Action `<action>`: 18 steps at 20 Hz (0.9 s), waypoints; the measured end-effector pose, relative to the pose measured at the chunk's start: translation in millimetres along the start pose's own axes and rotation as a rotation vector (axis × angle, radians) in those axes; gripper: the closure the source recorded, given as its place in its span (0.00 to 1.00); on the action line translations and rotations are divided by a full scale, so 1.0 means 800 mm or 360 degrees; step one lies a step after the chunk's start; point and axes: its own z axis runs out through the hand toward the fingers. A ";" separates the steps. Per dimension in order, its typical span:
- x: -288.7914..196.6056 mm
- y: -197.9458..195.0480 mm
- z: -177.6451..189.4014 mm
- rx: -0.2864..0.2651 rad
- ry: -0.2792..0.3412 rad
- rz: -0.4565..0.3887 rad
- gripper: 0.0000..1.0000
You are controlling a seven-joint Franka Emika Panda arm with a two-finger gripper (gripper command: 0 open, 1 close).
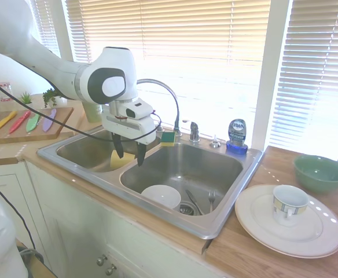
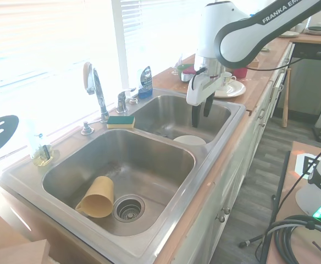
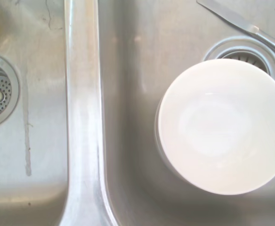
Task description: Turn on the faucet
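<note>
The faucet point(image 1: 170, 94) is a thin chrome gooseneck arching over the back of the double sink point(image 1: 175, 215). Its small lever handle point(image 1: 194, 132) stands just to the right of its base. From the other side the faucet point(image 2: 95, 83) and handle point(image 2: 122, 101) sit behind the divider. My gripper point(image 1: 129, 153) hangs open and empty over the basin with the white bowl, in front of the spout and well short of the handle. In the second exterior view the gripper point(image 2: 201, 115) points down into the far basin. The wrist view looks down on the divider point(image 3: 83, 117).
A blue soap bottle point(image 1: 237, 134) and a green-yellow sponge point(image 1: 168, 138) sit on the back rim. A white bowl point(image 3: 222, 127) and cutlery lie in one basin, a yellow cup point(image 2: 97, 195) in the other. A plate with a mug point(image 1: 289, 204) and a green bowl point(image 1: 321, 172) stand on the counter.
</note>
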 end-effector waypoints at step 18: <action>0.005 0.013 0.021 -0.0007 0.0041 0.0008 1.00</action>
